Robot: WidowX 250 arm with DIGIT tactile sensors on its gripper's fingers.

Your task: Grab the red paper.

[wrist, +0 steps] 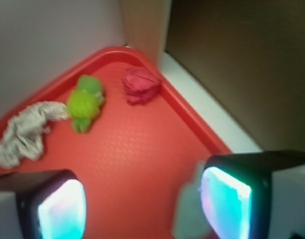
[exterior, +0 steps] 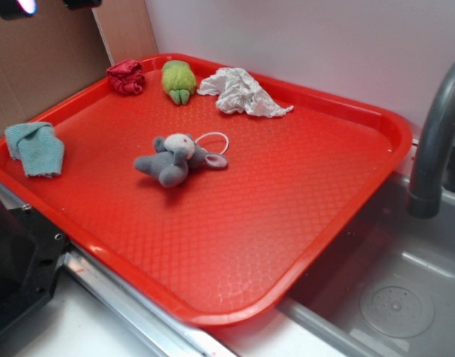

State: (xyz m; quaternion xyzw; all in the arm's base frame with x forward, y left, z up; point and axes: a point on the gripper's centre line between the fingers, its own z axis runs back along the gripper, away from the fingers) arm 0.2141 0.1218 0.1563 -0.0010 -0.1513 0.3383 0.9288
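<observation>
The red paper (exterior: 126,76) is a small dark-red wrinkled wad in the far left corner of the red tray (exterior: 287,245). In the wrist view the red paper (wrist: 140,85) lies ahead of me near the tray's corner rim. My gripper (wrist: 142,204) is open, its two glowing fingers wide apart with bare tray and part of the teal cloth between them. It hovers above the tray, well short of the paper. In the exterior view only the fingertips (exterior: 19,6) show at the top left edge.
A green plush toy (exterior: 178,80) lies just right of the paper, then a white wrinkled tissue (exterior: 241,92). A grey plush mouse (exterior: 175,158) sits mid-tray. A teal cloth (exterior: 36,147) lies on the left rim. A grey faucet (exterior: 436,141) and sink are at right.
</observation>
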